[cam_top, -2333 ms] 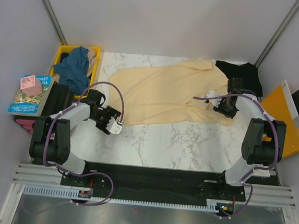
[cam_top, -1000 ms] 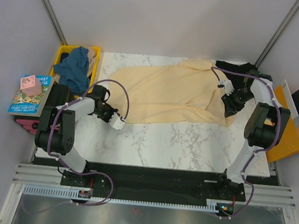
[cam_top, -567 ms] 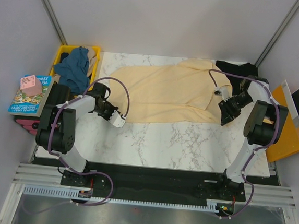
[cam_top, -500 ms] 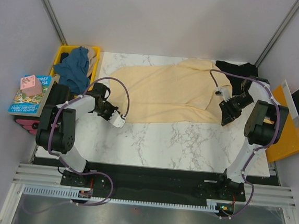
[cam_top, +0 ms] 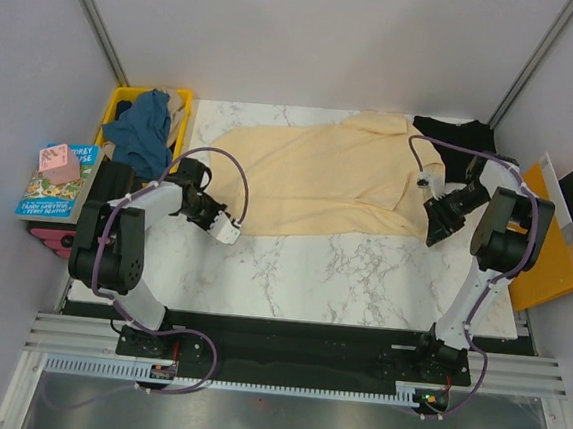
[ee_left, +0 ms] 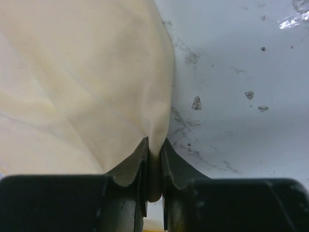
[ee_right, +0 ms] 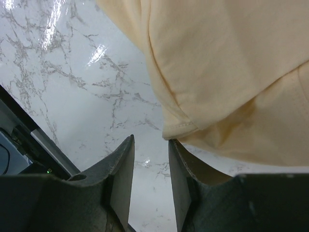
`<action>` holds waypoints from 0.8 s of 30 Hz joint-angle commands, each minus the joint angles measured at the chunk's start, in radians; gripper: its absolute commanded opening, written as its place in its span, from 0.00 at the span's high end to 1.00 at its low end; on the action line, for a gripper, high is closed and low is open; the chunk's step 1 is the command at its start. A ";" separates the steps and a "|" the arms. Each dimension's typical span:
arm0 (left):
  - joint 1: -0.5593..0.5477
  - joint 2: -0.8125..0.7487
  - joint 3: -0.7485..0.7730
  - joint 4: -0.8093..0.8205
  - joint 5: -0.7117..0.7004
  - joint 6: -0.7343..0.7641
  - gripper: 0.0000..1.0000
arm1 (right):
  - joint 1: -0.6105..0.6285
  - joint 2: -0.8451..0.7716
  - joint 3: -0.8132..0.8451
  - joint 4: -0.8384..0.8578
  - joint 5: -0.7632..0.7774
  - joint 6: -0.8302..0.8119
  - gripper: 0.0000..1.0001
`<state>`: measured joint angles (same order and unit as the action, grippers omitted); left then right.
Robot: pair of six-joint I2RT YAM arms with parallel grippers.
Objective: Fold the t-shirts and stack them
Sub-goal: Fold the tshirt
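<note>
Across the middle of the white marble bench, a cream t-shirt lies spread out and slightly rumpled. At its near left corner, the left fingers are closed on the cloth. The left wrist view shows a gathered fold of the edge running well back between the fingers. At the shirt's near right end, the right fingers are parted a moderate way and hold nothing. The right wrist view shows a stitched hem corner lying just ahead of the gap between them, with bare marble beneath.

A black t-shirt sits at the far right corner of the bench, close behind the right arm. A teal t-shirt is heaped in a yellow crate at the far left.

Several things could go wrong from here:
- The left grip looks fairly deep, but a firm pull could still slide the cloth free.
- The right fingers might close short of the hem and catch nothing, or take just one of the layers doubled there.
- If only one side holds, the shirt would skew and bunch instead of folding square.
- A wide swing by the right arm could drag the black t-shirt.
</note>
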<state>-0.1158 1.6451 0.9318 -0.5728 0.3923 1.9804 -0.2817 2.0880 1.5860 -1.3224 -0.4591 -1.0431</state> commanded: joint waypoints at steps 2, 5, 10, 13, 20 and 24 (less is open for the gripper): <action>-0.005 0.010 0.038 -0.010 -0.013 0.015 0.82 | 0.003 0.029 0.020 0.032 -0.053 0.002 0.59; -0.005 0.009 0.036 -0.010 -0.012 0.015 0.82 | 0.003 0.032 0.023 0.066 -0.041 0.014 0.59; -0.007 0.004 0.036 -0.016 -0.012 0.020 0.82 | 0.001 0.018 0.032 0.112 -0.015 0.041 0.60; -0.007 0.007 0.039 -0.018 -0.012 0.018 0.82 | 0.001 0.023 0.037 0.141 -0.006 0.052 0.59; -0.007 0.001 0.033 -0.024 -0.013 0.021 0.89 | 0.003 0.044 0.051 0.163 -0.024 0.078 0.80; -0.007 -0.002 0.029 -0.032 -0.024 0.024 0.98 | 0.003 0.038 0.051 0.163 -0.015 0.078 1.00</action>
<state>-0.1200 1.6466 0.9398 -0.5789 0.3901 1.9804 -0.2813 2.1258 1.6032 -1.1732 -0.4522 -0.9699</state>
